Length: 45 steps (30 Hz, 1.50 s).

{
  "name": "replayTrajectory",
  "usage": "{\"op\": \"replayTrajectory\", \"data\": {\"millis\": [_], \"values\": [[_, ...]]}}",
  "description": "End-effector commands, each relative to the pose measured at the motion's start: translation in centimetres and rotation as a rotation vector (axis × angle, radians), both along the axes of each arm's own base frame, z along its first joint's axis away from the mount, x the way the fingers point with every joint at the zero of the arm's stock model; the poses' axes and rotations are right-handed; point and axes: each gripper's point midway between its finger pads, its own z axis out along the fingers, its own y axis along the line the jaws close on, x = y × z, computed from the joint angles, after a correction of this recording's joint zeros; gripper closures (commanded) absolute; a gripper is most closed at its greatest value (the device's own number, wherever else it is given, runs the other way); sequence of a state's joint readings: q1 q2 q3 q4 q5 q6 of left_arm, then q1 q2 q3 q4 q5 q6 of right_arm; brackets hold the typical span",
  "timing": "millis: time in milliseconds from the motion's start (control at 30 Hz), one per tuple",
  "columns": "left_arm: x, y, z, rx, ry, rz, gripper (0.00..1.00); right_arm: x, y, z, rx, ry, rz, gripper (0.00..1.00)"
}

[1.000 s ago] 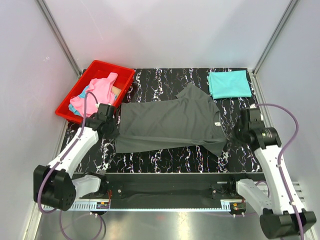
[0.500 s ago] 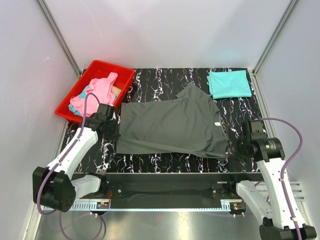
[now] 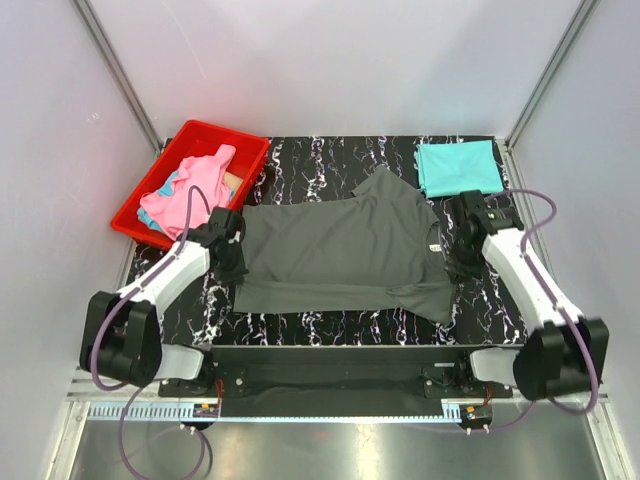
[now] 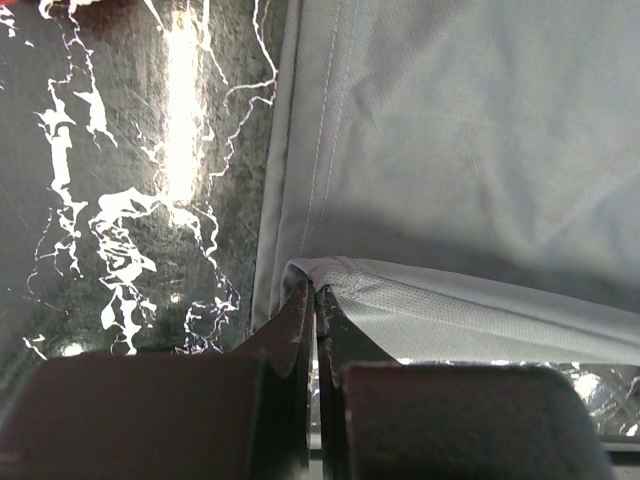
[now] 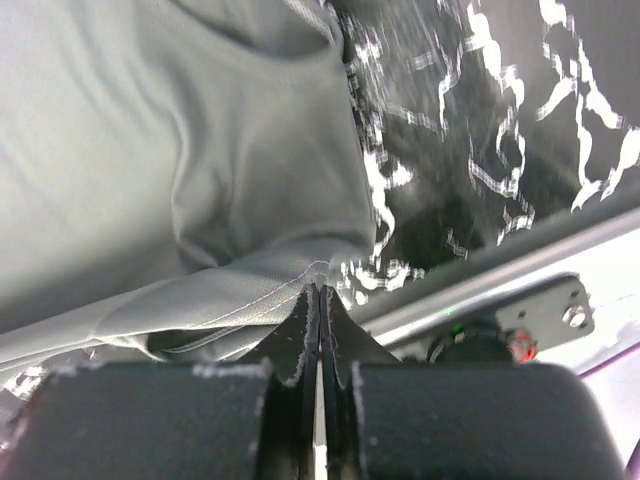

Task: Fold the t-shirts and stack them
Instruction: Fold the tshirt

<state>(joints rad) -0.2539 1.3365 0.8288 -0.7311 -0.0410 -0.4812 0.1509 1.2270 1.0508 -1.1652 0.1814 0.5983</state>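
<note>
The dark charcoal t-shirt [image 3: 340, 245] lies spread across the middle of the black marbled table [image 3: 320, 160]. Its near edge is lifted and turned over towards the far side. My left gripper [image 3: 233, 263] is shut on the shirt's near left hem corner [image 4: 330, 272], over the lower layer of cloth. My right gripper [image 3: 456, 262] is shut on the shirt's near right edge [image 5: 250, 290], by the sleeve. A folded teal t-shirt [image 3: 458, 168] lies at the far right corner. A pink t-shirt [image 3: 200, 178] and a bit of light blue cloth [image 3: 170, 186] lie in the bin.
The red plastic bin [image 3: 222, 131] stands at the far left corner, close to my left arm. The table's near metal rail [image 5: 480, 290] shows just right of my right gripper. Grey walls close in the table on three sides.
Both grippers have come down a little with the shirt. The right gripper has turned.
</note>
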Motion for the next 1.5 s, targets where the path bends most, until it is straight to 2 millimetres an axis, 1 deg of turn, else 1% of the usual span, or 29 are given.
{"op": "replayTrajectory", "data": {"millis": [0,33,67,133,233,267,367,400,467,500,533,633,667,700,733,767,800,867,900,967,1100,1233,1333,1467], "values": [[1.9,0.5,0.3,0.023,-0.064,0.046,1.0,3.9,-0.7,0.8,-0.08,-0.073,0.069,1.0],[2.0,0.7,0.3,0.029,-0.067,0.055,1.0,4.6,-0.7,1.2,-0.091,-0.08,0.106,1.0],[2.1,1.0,0.1,0.046,-0.063,0.065,1.0,5.2,-0.7,1.0,-0.104,-0.072,0.123,1.0],[2.3,1.2,0.1,0.059,-0.055,0.067,1.0,6.1,-0.8,1.7,-0.122,-0.08,0.169,1.0],[2.2,1.5,-0.3,0.077,-0.044,0.077,1.0,7.7,0.6,1.3,-0.076,-0.102,0.218,1.0],[2.4,1.3,-0.3,0.069,-0.052,0.075,1.0,8.4,1.3,1.0,-0.061,-0.122,0.234,1.0],[2.5,0.9,-0.6,0.049,-0.052,0.079,1.0,9.9,2.6,-0.4,-0.035,-0.121,0.278,1.0],[2.6,0.9,-0.6,0.048,-0.05,0.079,1.0,10.5,2.7,-0.1,-0.044,-0.132,0.295,1.0],[2.6,1.3,-0.7,0.075,-0.038,0.083,1.0,11.3,2.5,-0.3,-0.083,-0.129,0.299,1.0],[2.8,1.4,-0.5,0.08,-0.043,0.09,1.0,11.9,2.7,0.2,-0.092,-0.145,0.308,1.0],[2.9,1.5,-0.5,0.084,-0.044,0.092,1.0,12.2,2.7,0.0,-0.103,-0.142,0.307,1.0],[3.3,1.2,-0.6,0.074,-0.037,0.087,1.0,12.4,2.7,-0.4,-0.116,-0.124,0.304,1.0],[3.3,1.2,-0.8,0.079,-0.028,0.086,1.0,12.4,2.3,-1.1,-0.142,-0.095,0.297,1.0],[3.4,1.2,-0.7,0.082,-0.029,0.087,0.98,12.5,2.2,-1.3,-0.149,-0.085,0.302,1.0],[3.5,1.3,-0.8,0.089,-0.025,0.087,0.91,12.8,1.9,-1.4,-0.168,-0.081,0.297,1.0],[3.4,1.5,-1.0,0.101,-0.011,0.09,0.93,12.8,1.7,-1.8,-0.18,-0.06,0.299,1.0],[3.5,1.5,-1.0,0.101,-0.012,0.092,0.97,13.2,1.8,-1.6,-0.185,-0.067,0.308,1.0],[3.8,1.6,-0.9,0.109,-0.023,0.1,0.98,13.6,1.5,-1.7,-0.202,-0.064,0.314,1.0],[3.9,1.6,-0.8,0.109,-0.028,0.1,0.98,14.1,1.5,-1.3,-0.209,-0.071,0.316,1.0],[4.1,1.7,-0.6,0.119,-0.03,0.104,1.0,14.1,1.3,-1.4,-0.224,-0.05,0.319,1.0],[4.5,1.8,-0.2,0.125,-0.035,0.103,1.0,14.1,1.0,-1.2,-0.238,-0.038,0.317,1.0],[4.9,1.7,-0.3,0.123,-0.037,0.101,1.0,14.2,1.2,-0.6,-0.229,-0.057,0.319,1.0],[5.3,1.5,-0.6,0.125,-0.028,0.099,0.98,14.9,1.5,-0.3,-0.221,-0.076,0.322,1.0],[5.6,1.6,-0.8,0.136,-0.016,0.094,0.97,15.2,2.0,-1.1,-0.208,-0.046,0.338,1.0]]}}
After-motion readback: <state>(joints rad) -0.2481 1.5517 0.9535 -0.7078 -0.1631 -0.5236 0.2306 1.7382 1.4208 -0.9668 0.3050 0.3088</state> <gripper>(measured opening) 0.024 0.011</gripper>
